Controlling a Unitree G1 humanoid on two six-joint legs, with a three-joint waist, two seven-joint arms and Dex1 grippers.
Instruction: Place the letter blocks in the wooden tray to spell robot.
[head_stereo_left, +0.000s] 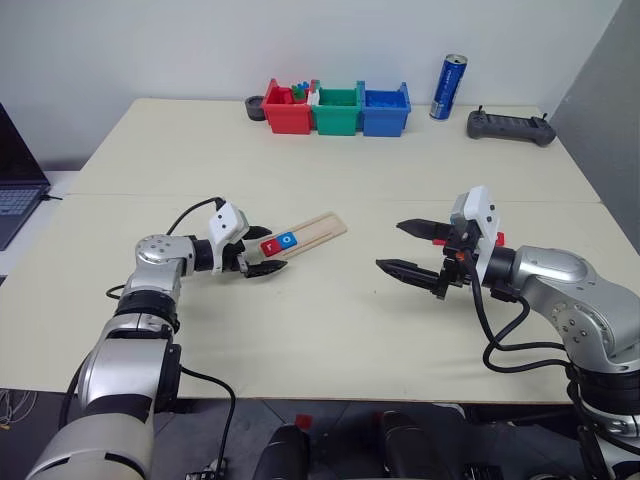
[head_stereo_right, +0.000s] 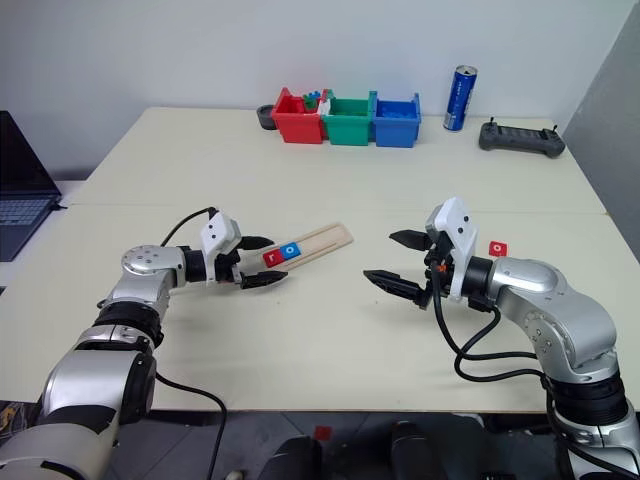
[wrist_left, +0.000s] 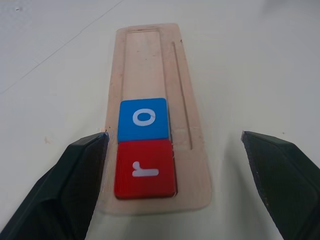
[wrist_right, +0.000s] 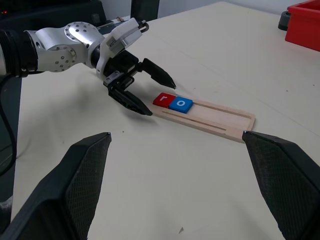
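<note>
Pale cream table (head_stereo_left: 330, 180), wooden tray (head_stereo_left: 305, 236) lying at an angle near its middle, red tile (head_stereo_right: 498, 248) apart to the right, red, green and blue bins (head_stereo_left: 337, 108), blue can (head_stereo_left: 448, 87) and black controller (head_stereo_left: 510, 125) along the far edge

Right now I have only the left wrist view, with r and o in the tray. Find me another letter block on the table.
Observer: One red letter block lies flat on the table beside the right arm, to the robot's right of the wooden tray. Its letter is too small to read.
Operator: Report the right gripper.
Observer: It hangs open and empty above the table, between the tray's far end and that block.
</note>
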